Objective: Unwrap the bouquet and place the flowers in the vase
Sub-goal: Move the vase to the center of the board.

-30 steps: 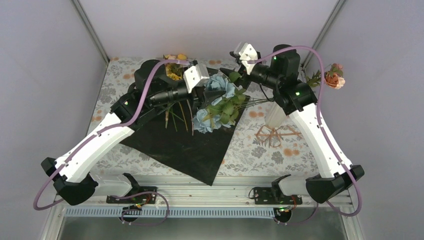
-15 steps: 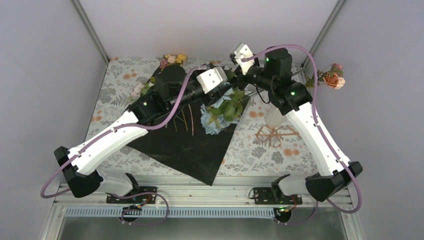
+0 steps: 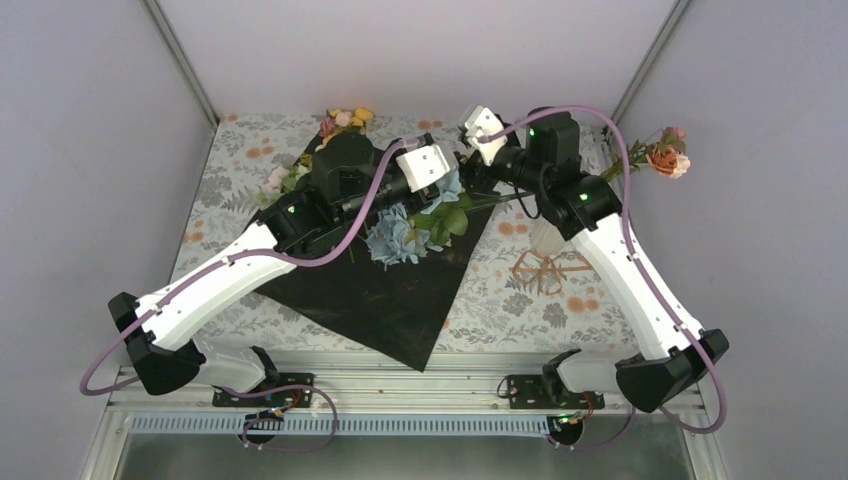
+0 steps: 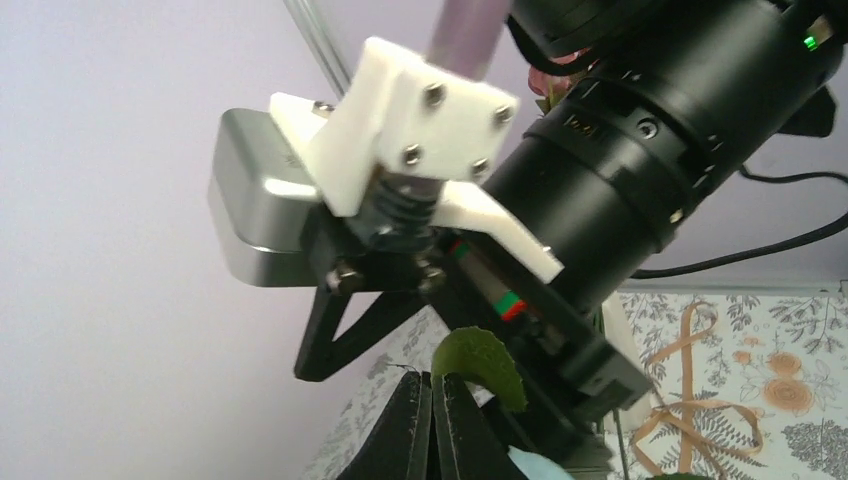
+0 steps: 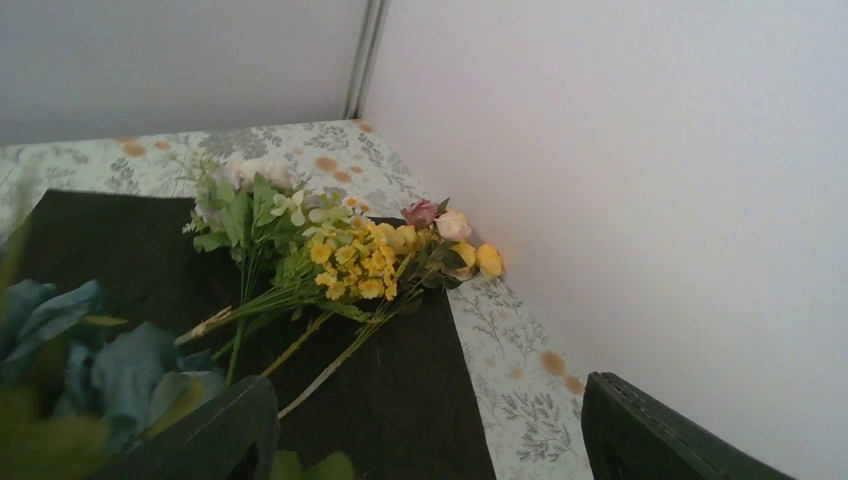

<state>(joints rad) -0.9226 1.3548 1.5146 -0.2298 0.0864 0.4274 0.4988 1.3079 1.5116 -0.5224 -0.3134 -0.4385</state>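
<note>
The black sheet (image 3: 370,300) lies spread flat on the table. Above its far right corner my left gripper (image 3: 450,190) is shut on the stem of a blue flower spray (image 3: 393,238). A green leaf (image 4: 480,362) curls out beside its fingertips (image 4: 432,385). My right gripper (image 3: 470,165) hovers just right of it, open, with nothing between its fingers (image 5: 430,440). More flowers (image 5: 360,260) with yellow, white and pink blooms lie on the sheet's far corner (image 3: 345,118). The white vase (image 3: 545,238) stands right of the sheet, partly hidden by the right arm. An orange-pink rose (image 3: 668,158) rises above it.
A tan ribbon (image 3: 545,268) lies on the floral tablecloth (image 3: 500,310) at the vase's foot. Grey walls close in the table's back and sides. Both arms cross over the middle of the far table.
My left gripper has shut near the blue spray's stem and my right gripper has opened wider. The blue blooms have swung left and lower over the sheet.
</note>
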